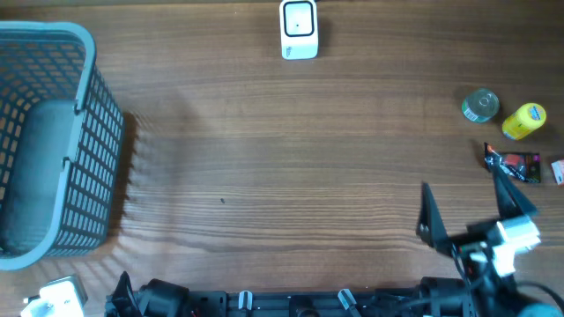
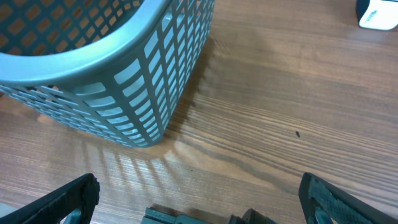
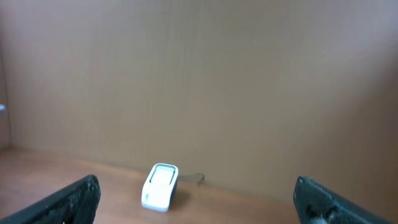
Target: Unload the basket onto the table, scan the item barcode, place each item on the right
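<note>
The white barcode scanner (image 1: 298, 31) stands at the far middle of the table and shows again in the right wrist view as the scanner (image 3: 160, 186), far ahead. Three small items lie at the right: a grey-green can (image 1: 480, 106), a yellow container (image 1: 525, 121) and a dark packet (image 1: 514, 163). My right gripper (image 1: 470, 207) hovers just in front of and left of the packet, open and empty; its fingers (image 3: 74, 199) stand wide apart. In the left wrist view my left gripper (image 2: 199, 193) is open and empty, raised by the basket.
A blue-grey mesh basket (image 1: 84, 114) fills the left side, and its wall (image 2: 155, 81) stands close ahead of the left gripper. Another small item (image 1: 557, 170) sits at the right edge. A white device (image 1: 55, 299) lies at the near left corner.
</note>
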Motion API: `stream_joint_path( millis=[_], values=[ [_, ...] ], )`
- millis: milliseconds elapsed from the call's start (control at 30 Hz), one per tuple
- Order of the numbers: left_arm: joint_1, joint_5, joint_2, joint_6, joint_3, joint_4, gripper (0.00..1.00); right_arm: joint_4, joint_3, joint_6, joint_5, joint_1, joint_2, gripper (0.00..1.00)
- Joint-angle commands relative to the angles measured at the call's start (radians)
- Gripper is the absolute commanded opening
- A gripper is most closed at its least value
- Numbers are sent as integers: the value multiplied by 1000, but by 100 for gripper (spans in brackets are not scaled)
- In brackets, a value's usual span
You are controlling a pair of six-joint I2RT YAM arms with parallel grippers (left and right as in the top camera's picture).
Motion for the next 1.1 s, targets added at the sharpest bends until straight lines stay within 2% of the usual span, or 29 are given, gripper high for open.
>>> stream_joint_path(
  millis=[0, 100, 200, 333, 500, 1067],
  values=[
    [2, 5, -2, 10, 1, 0, 100, 126, -150, -23, 10, 29, -11, 100],
    [2, 5, -2, 10, 1, 0, 100, 266, -299, -4, 50, 73, -11, 100],
    [2, 5, -2, 10, 1, 0, 100, 368, -422, 93, 107, 104, -11, 100],
    [2, 5, -2, 10, 1, 0, 100, 385, -511, 101, 119, 116, -11, 100],
    [2, 5, -2, 10, 1, 0, 100, 266, -520, 108, 130, 142, -11, 100],
    [2, 5, -2, 10, 1, 0, 100, 267, -519, 140, 127, 145, -9, 100]
  ],
)
